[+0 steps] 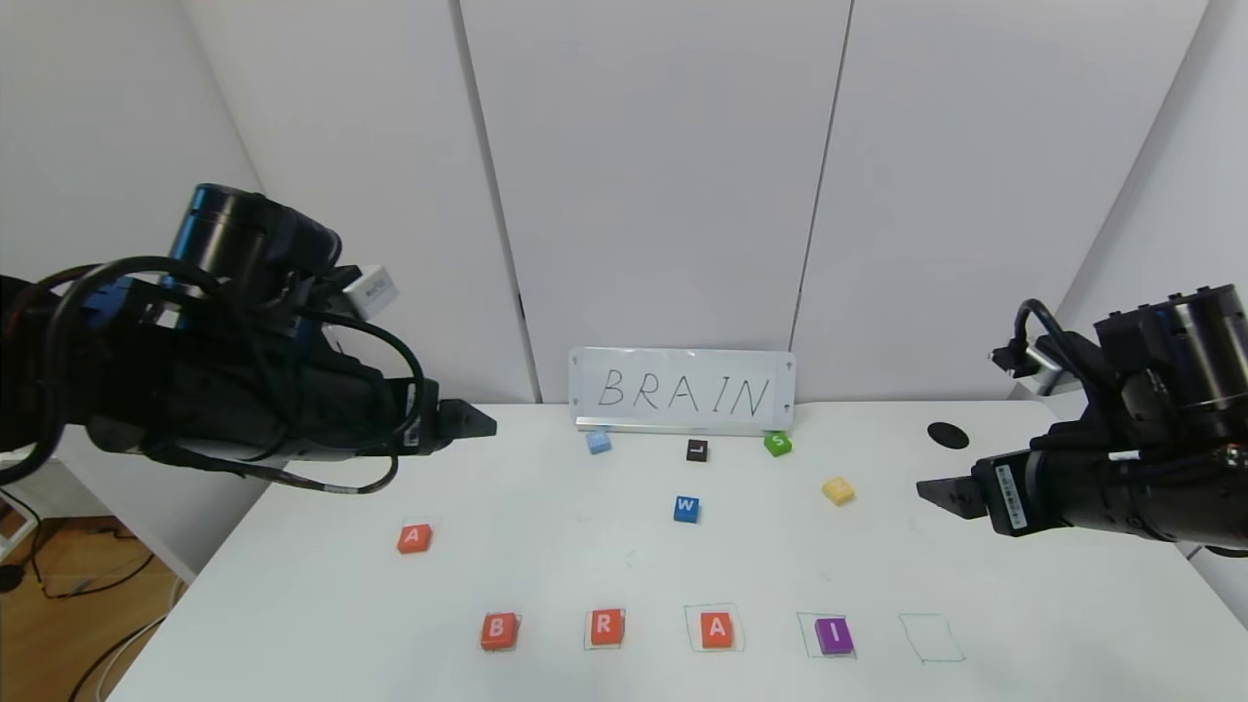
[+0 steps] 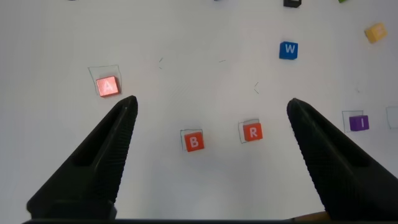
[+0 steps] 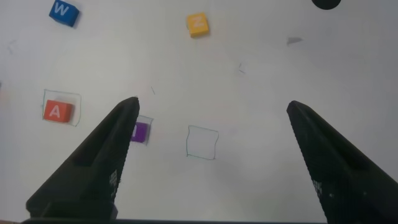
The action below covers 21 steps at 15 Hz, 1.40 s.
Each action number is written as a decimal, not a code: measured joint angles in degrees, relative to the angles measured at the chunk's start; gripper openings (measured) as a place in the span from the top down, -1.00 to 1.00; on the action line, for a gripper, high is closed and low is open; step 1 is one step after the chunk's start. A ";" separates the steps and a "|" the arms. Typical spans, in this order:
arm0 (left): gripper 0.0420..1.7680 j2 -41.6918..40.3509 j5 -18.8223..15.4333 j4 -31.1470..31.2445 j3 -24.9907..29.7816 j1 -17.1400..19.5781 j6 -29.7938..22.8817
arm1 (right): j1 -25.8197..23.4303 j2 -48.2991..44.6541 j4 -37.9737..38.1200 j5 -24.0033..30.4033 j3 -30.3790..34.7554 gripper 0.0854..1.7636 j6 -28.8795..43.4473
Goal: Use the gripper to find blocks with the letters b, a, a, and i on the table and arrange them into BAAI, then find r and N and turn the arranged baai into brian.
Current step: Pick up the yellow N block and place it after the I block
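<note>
The near row on the counter (image 1: 1024,624) reads B (image 1: 497,631), R (image 1: 605,627), A (image 1: 718,630), I (image 1: 834,636) — the last square is bare. Yellow N (image 1: 838,490) sits farther back, unplaced; a spare A (image 1: 414,538) lies aside. Left end effector (image 1: 478,423) and right end effector (image 1: 938,495) hover open, holding nothing.

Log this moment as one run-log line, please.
row: B, R, A, I | last square empty | N unplaced | left gripper open, raised | right gripper open, raised
</note>
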 joint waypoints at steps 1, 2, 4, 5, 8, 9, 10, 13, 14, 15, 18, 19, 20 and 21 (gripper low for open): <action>-0.93 -0.56 -0.38 0.27 -0.05 0.39 0.07 | 0.15 0.83 0.28 -0.57 -0.51 -0.94 0.13; -0.93 -0.94 -0.44 0.22 -0.11 0.63 0.11 | 0.20 1.33 0.30 -0.63 -0.77 -0.94 0.17; -0.93 -1.35 -0.46 0.27 -0.11 0.96 0.13 | 0.39 1.94 0.30 -0.66 -0.94 -0.94 0.17; -0.93 -1.46 -0.41 0.24 -0.11 1.00 0.13 | 0.39 2.12 0.30 -0.63 -0.96 -0.94 0.17; -0.94 -1.93 -1.96 1.58 -0.05 1.24 1.67 | 0.34 2.60 0.39 -0.63 -1.40 -0.94 0.44; -0.94 -2.93 -4.36 3.64 0.15 1.83 3.85 | 0.22 3.58 0.28 -0.48 -2.41 -0.94 0.55; -0.94 -4.08 -6.50 5.36 0.28 2.57 5.78 | -0.05 5.24 0.38 -0.33 -3.63 -0.94 0.61; -0.94 -7.12 -10.28 7.91 0.80 4.72 10.01 | -1.62 10.84 0.20 3.80 -6.96 -0.94 -3.23; -0.94 -7.74 -10.40 8.05 0.89 5.13 10.12 | -2.26 12.50 0.06 4.79 -7.85 -0.94 -4.41; -0.94 -8.17 -10.42 8.02 0.96 5.40 10.20 | -2.83 14.06 -0.09 5.67 -8.57 -0.94 -5.40; -0.94 -8.77 -10.42 8.02 0.96 5.63 10.24 | -3.41 16.32 -0.17 5.88 -9.31 -0.94 -5.71; -0.94 -8.85 -10.42 8.02 0.96 5.62 10.24 | -3.41 16.69 -0.16 5.91 -9.40 -0.94 -5.73; -0.94 -8.87 -10.45 7.40 1.11 5.62 10.48 | -3.61 17.04 -0.05 6.68 -9.64 -0.94 -6.53; -0.94 -8.85 -10.42 7.03 1.35 5.60 10.68 | -4.24 17.87 0.13 8.27 -10.85 -0.94 -7.85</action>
